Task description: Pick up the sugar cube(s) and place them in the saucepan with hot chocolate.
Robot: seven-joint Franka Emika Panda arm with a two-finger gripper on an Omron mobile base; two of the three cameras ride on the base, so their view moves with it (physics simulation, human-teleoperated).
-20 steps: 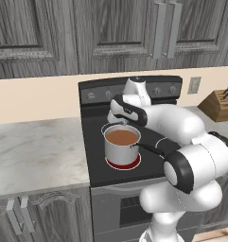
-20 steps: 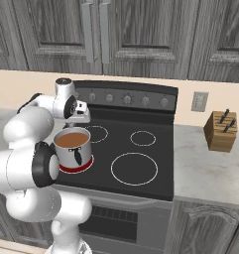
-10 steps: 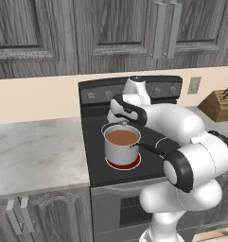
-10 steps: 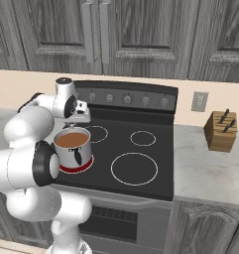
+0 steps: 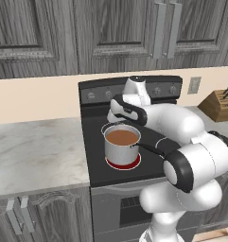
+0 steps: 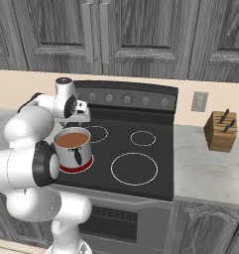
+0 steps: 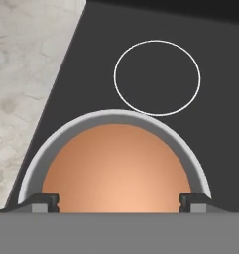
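Note:
The steel saucepan (image 5: 121, 144) with reddish-brown hot chocolate stands on the red-glowing front left burner, its black handle pointing toward the arm's base. It is also in the right base view as the saucepan (image 6: 73, 146). My gripper (image 5: 116, 116) hovers just above the pan's far rim, pointing down. In the hand view the saucepan rim (image 7: 116, 116) curves below the gripper (image 7: 118, 202), whose fingertips (image 7: 44, 201) stand wide apart, open, with nothing between them. The sugar cube is out of view.
The black stovetop (image 6: 141, 168) has other unlit burner rings (image 7: 157, 78). Marble counter (image 5: 35, 151) lies left of the stove. A wooden knife block (image 6: 221, 131) sits on the right counter. The control panel (image 6: 126, 98) and cabinets rise behind.

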